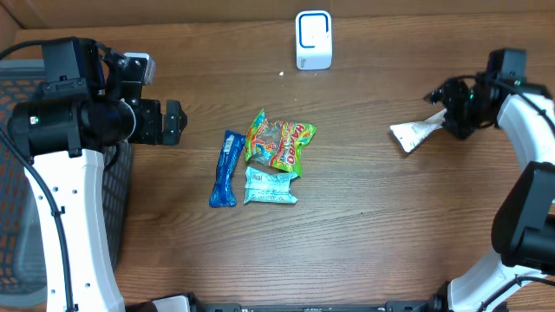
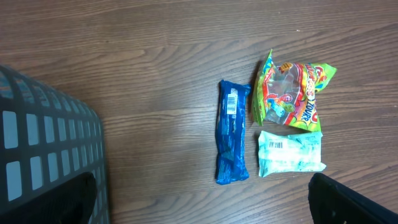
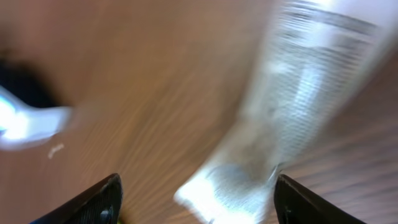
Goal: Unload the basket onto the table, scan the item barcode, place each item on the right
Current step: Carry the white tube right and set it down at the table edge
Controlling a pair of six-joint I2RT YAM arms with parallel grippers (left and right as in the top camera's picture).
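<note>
At right edge of surface (image 1: 364,234), right fingers (image 3: 102,202) spread apart around white packet (image 1: 414,133), seemingly grasp step; left fingers (image 2: 348,199) wide open, empty. Next: grasp blue bar (image 1: 225,169), barcode toward white scanner (image 1: 313,40).

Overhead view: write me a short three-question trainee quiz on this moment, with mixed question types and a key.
1. True or false: the left gripper is open with nothing between its fingers.
2. How many colourful snack packs lie clustered mid-table?
3. What lies nearest the right gripper? A) small white boxy scanner B) flat white plastic packet C) long blue foil bar
Key: 1 true; 2 three; 3 B.
</note>
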